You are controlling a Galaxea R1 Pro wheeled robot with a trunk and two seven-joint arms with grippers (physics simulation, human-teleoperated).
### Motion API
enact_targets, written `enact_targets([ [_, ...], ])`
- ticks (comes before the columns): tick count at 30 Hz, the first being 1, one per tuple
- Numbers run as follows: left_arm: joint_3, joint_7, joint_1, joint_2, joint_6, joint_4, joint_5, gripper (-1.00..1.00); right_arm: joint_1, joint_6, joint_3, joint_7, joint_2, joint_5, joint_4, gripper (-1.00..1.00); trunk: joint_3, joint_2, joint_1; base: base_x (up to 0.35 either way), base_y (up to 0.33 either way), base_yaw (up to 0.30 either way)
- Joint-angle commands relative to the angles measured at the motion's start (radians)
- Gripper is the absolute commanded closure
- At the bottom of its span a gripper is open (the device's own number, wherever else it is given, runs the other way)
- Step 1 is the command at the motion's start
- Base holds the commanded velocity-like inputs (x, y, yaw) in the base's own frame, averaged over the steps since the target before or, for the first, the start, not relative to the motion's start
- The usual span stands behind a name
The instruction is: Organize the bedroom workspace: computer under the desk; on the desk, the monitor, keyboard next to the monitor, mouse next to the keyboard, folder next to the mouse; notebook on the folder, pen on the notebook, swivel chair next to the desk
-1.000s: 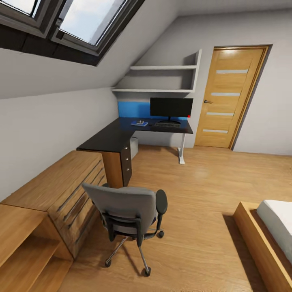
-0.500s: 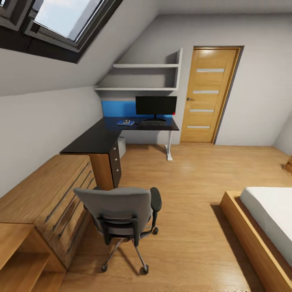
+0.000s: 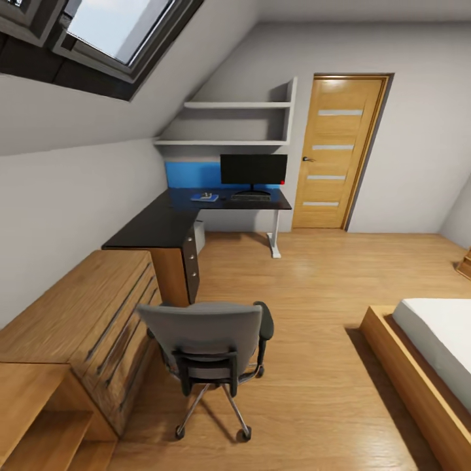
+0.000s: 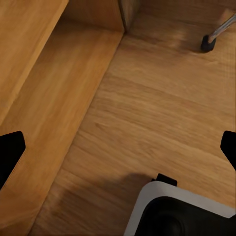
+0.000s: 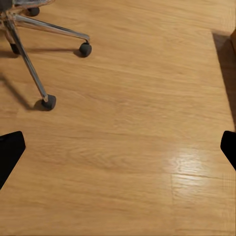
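Chair (image 3: 208,343) sits lower centre, well apart from the desk (image 3: 171,219) at centre left. Both grippers (image 4: 118,147) (image 5: 118,147) are spread wide, holding nothing. Risk: pushing unevenly, it rolls into the cabinet (image 3: 91,320).

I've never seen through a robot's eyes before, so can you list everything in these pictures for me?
swivel chair: one, grey with chrome base, on the floor beside the wooden cabinet, apart from the desk
desk: one, black L-shaped, in the far corner
monitor: one, black, on the desk
keyboard: one, dark, in front of the monitor
folder: one, blue, on the desk, something small lying on it
computer: one, pale, under the desk
wooden cabinet: one, along the wall
door: one, wooden, shut
bed: one, white mattress, wooden frame
left gripper: black fingertips wide apart over the floor
right gripper: the same
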Motion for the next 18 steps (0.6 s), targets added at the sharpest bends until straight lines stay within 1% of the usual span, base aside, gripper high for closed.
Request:
enact_targets([
  [1,-0.009,0.009,0.001,0.0,0.001,-0.003,0.002,-1.0,-0.001,-0.003,0.008,-0.004,0.0,-0.005,0.002,-1.0,-0.001,-0.001,0.0,0.0,0.289,-0.001],
  [5,-0.009,0.009,0.001,0.0,0.001,-0.003,0.002,-1.0,-0.001,-0.002,0.008,-0.004,-0.001,-0.005,0.002,-1.0,-0.001,-0.001,0.0,0.016,0.305,0.0],
  [9,-0.01,0.008,0.001,-0.001,0.002,-0.003,0.002,-1.0,-0.001,0.007,0.008,-0.004,-0.001,-0.005,0.002,-1.0,-0.001,-0.001,0.0,0.129,0.292,0.0],
  [11,-0.009,0.007,0.001,-0.001,0.003,-0.003,0.002,-1.0,-0.001,0.015,0.009,-0.003,-0.001,-0.005,0.002,-1.0,-0.001,-0.001,0.0,0.104,0.133,0.0],
  [14,-0.009,0.007,0.001,-0.001,0.003,-0.003,0.002,-1.0,-0.001,0.019,0.009,-0.004,0.0,-0.005,0.002,-1.0,-0.001,-0.001,0.0,0.024,0.031,-0.002],
  [18,-0.009,0.007,0.001,-0.001,0.004,-0.003,0.002,-1.0,-0.001,0.019,0.009,-0.003,-0.001,-0.004,0.001,-1.0,0.001,-0.001,0.0,0.007,0.01,-0.101],
])
